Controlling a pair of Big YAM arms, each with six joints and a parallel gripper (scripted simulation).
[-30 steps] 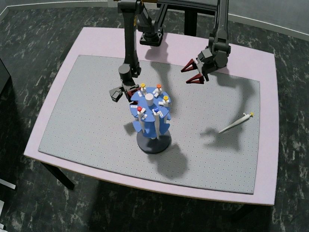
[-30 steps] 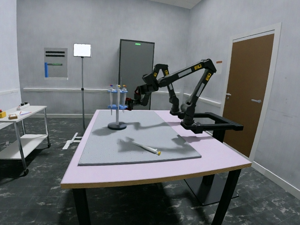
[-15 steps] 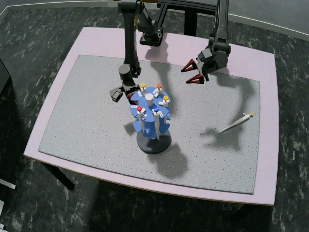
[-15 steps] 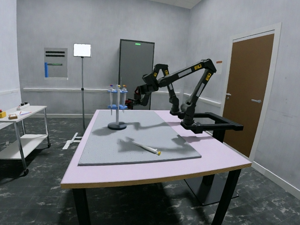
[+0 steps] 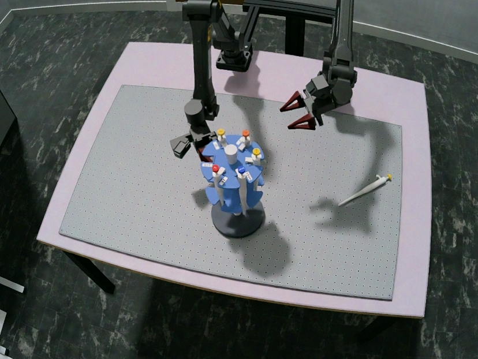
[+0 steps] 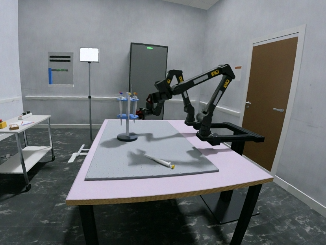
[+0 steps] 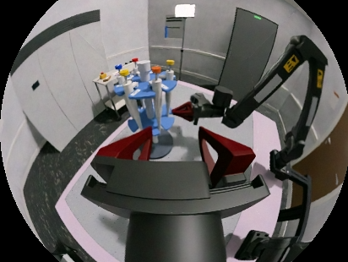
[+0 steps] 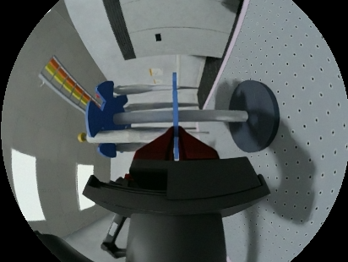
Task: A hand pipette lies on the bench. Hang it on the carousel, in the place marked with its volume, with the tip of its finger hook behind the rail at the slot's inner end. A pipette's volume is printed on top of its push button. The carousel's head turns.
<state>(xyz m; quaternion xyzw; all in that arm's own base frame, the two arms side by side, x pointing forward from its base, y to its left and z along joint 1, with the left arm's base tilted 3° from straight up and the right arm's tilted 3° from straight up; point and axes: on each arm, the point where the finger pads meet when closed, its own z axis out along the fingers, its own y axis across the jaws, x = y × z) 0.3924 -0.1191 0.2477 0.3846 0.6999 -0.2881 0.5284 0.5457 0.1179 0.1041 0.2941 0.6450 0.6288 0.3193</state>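
Though apart from the pipette [image 5: 365, 190] [image 6: 159, 160], right gripper [image 5: 210, 159] [image 6: 136, 114] [image 7: 173, 111] [image 8: 176, 128] tight on lower disc [image 5: 231, 202] [image 6: 122, 116] [image 7: 167, 123] [image 8: 175, 100].

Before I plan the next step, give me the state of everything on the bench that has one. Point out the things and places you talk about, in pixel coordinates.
Left red-fingered tool [image 5: 288, 116] [image 7: 175, 128]: open, nothing between its fingers.
Right red-fingered tool [image 8: 176, 128]: shut on the lower blue disc [image 8: 175, 101].
Loose white pipette, yellow button [image 5: 366, 190] [image 6: 158, 160]: lying down.
Blue two-tier carousel [image 5: 221, 155]: upright, five pipettes hanging.
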